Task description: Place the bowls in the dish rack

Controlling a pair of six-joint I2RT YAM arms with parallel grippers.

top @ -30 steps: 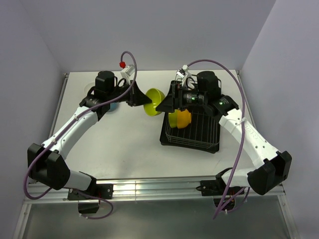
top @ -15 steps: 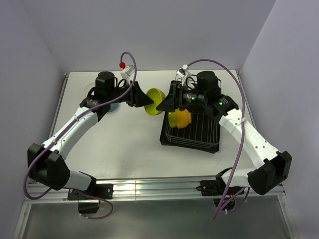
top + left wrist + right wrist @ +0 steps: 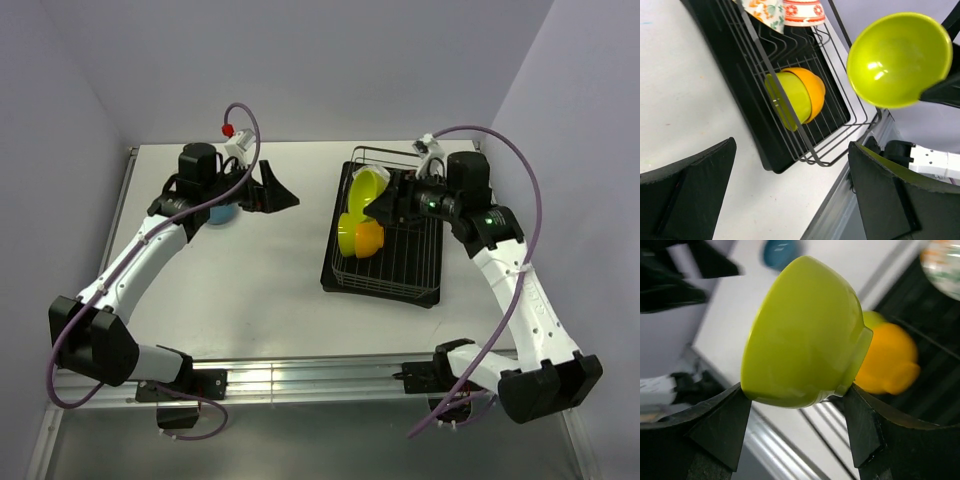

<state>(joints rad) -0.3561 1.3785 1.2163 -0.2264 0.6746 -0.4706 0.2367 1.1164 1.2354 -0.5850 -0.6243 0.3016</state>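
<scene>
- Now the lime green bowl (image 3: 368, 186) has passed across: the right fingers (image 3: 715, 435) clamp it, tilted, above the dish rack (image 3: 400, 262), near its far end.
- Meanwhile the left fingers (image 3: 685, 185), spread and empty, have pulled back over the desk (image 3: 260, 270).
- Handover done; I'd say slotting it in by the orange bowl (image 3: 371, 238) comes next, and the blue bowl still remains.

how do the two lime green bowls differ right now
The lime green plastic bowl in the air is gripped by the right hand over the black wire dish rack. The lime green plastic bowl in the rack stands on edge among the wires. The first touches no other bowl, while the second nests against the round orange plastic bowl. Both look alike in colour and shape.
</scene>
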